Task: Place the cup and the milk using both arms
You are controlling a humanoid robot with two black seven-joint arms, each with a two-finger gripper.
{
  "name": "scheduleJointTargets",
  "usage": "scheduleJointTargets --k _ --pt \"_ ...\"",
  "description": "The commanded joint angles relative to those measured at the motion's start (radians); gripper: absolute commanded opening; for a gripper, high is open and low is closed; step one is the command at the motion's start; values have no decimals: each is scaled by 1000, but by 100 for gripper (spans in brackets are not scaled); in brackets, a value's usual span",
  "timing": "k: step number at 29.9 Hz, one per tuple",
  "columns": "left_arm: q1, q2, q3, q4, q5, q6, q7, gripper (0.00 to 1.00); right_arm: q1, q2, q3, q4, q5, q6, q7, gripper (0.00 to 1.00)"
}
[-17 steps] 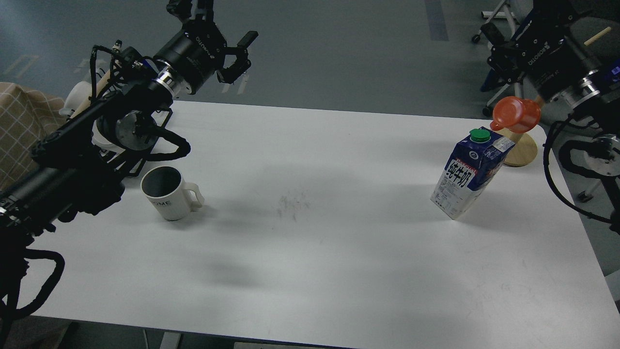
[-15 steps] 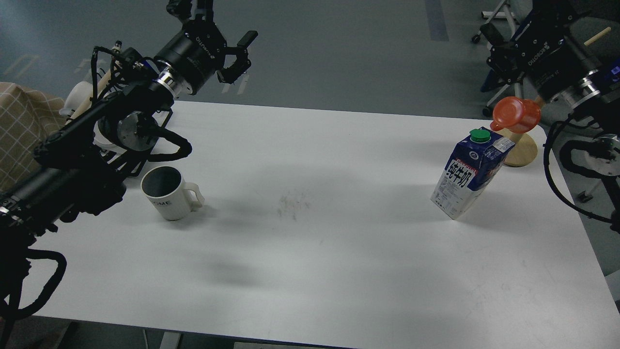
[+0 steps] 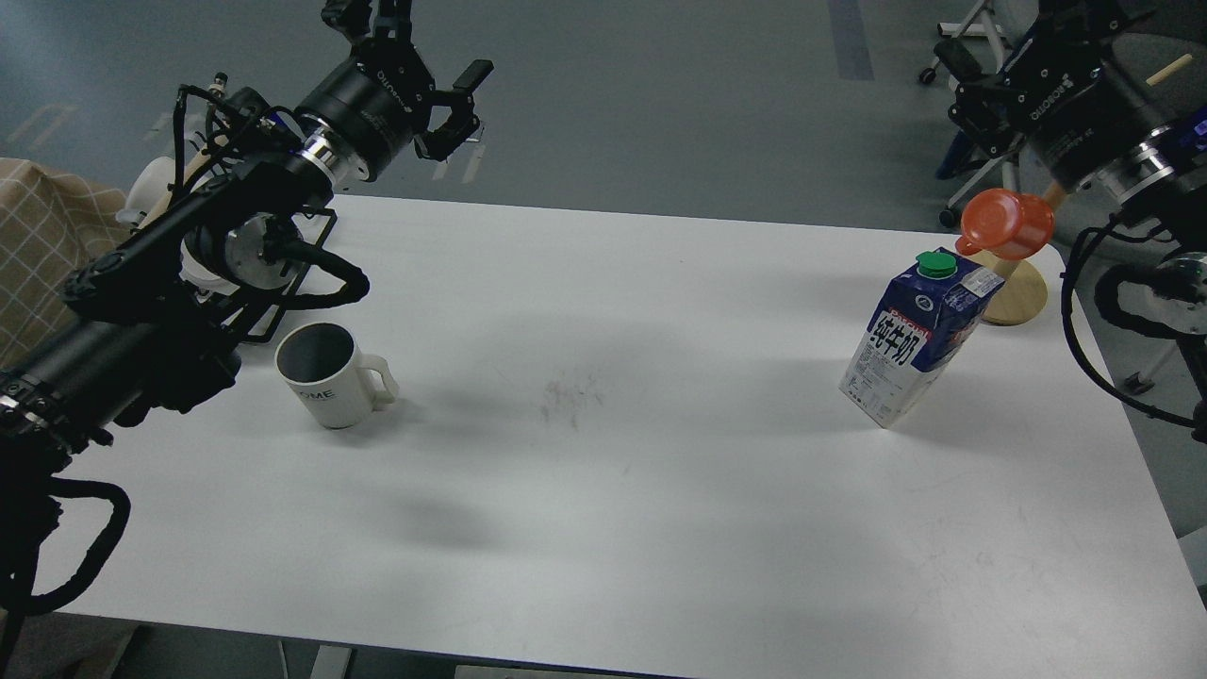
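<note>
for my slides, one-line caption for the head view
Both arms raised over a white table: mug at left, milk carton at right, neither held.

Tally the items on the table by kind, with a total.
Mugs: 1, the white cup.
Cartons: 1, the milk.
Plastic cups: 1, orange cup on the wooden stand.
Stands: 1, that wooden stand.
Racks: 1, black wire rack, partly hidden by the left arm.
Total: 5.

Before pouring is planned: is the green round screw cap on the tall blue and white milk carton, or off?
On. The green round screw cap sits on the upright tall blue and white milk carton.
</note>
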Motion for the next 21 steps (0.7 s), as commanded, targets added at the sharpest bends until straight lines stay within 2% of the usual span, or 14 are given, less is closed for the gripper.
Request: scheduleJointTargets --k 1,10,13,21 --pt "-21 -8 -10 53 -2 -11 2 99 0 4 1 9 0 -59 0 100" --pt "-68 -2 -9 67 8 -22 15 99 5 -23 -8 0 -2 -56 -2 100" --pt "-65 -8 -9 75 15 -26 5 99 0 -23 -8 2 -2 -36 -14 100" --pt "-62 -31 -6 76 15 -22 -9 99 -3 -22 -5 5 -2 -21 -11 100"
